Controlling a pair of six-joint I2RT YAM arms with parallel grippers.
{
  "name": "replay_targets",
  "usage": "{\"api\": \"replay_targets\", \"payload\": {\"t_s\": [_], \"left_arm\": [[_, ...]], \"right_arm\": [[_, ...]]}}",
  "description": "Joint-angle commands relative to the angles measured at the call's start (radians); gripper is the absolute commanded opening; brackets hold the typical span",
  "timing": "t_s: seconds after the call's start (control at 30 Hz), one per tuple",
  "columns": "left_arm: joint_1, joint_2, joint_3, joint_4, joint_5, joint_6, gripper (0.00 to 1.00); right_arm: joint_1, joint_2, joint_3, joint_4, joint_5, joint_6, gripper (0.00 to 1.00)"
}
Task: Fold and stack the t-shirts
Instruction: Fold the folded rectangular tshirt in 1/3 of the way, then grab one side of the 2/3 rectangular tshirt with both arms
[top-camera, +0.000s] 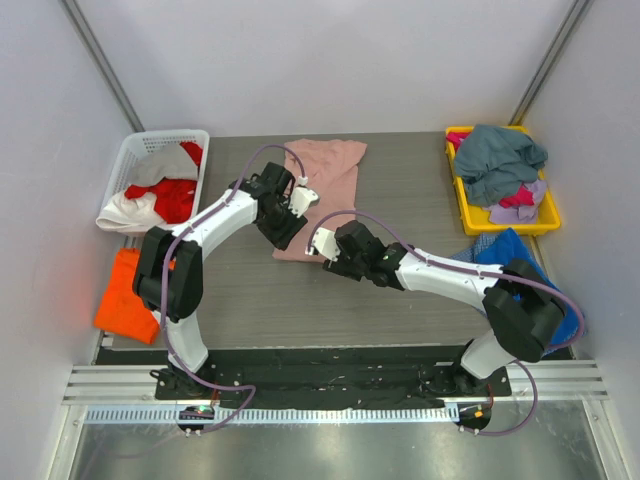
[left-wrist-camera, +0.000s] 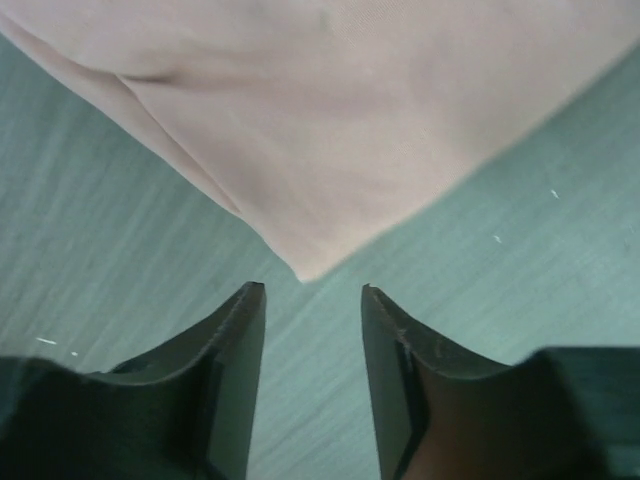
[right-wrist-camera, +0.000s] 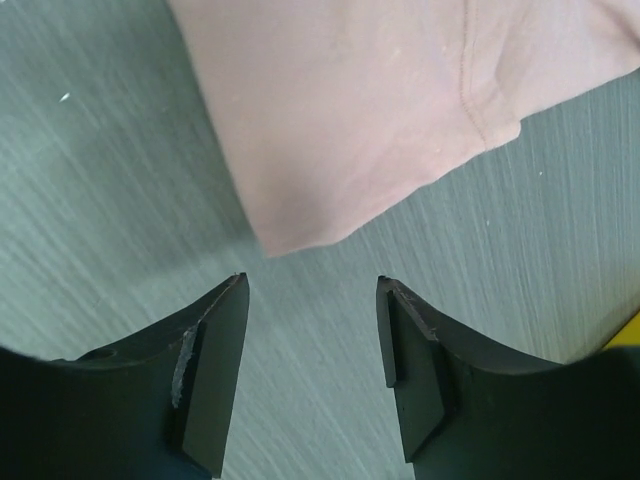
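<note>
Pink shirt (top-camera: 330, 170) lies flat mid-frame, probably for folding; left end effector (left-wrist-camera: 312, 295) and right end effector (right-wrist-camera: 312, 285), both parted and empty, each face a near corner.

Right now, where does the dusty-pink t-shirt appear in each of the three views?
Top external: the dusty-pink t-shirt lies at the upper centre of the table.
Left wrist: the shirt fills the top; one corner points down toward the open left tool.
Right wrist: the shirt covers the upper middle and right, above the open right tool.
Shared landmark: the grey wood-grain table under the shirt.
</note>
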Motion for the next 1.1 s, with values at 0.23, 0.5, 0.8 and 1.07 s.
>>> {"api": "replay_targets", "payload": {"t_s": [0.23,0.5,0.8,1.07], "left_arm": [[0.000,-0.043,-0.052,-0.047,0.041,0.004,0.50],[0.000,0.010,-0.081,-0.002,0.021,0.023,0.50],[0.013,0.055,-0.070,0.031,0.005,0.047,0.50],[0.026,0.085,-0.063,0.051,-0.007,0.056,0.51]], "right_arm": [[0.021,-0.035,-0.062,0.034,0.008,0.034,0.63],[0.021,0.025,-0.054,0.071,0.008,0.019,0.63],[0.023,0.068,-0.030,0.093,0.023,-0.004,0.63],[0.021,0.087,-0.011,0.097,0.032,-0.017,0.63]]}}
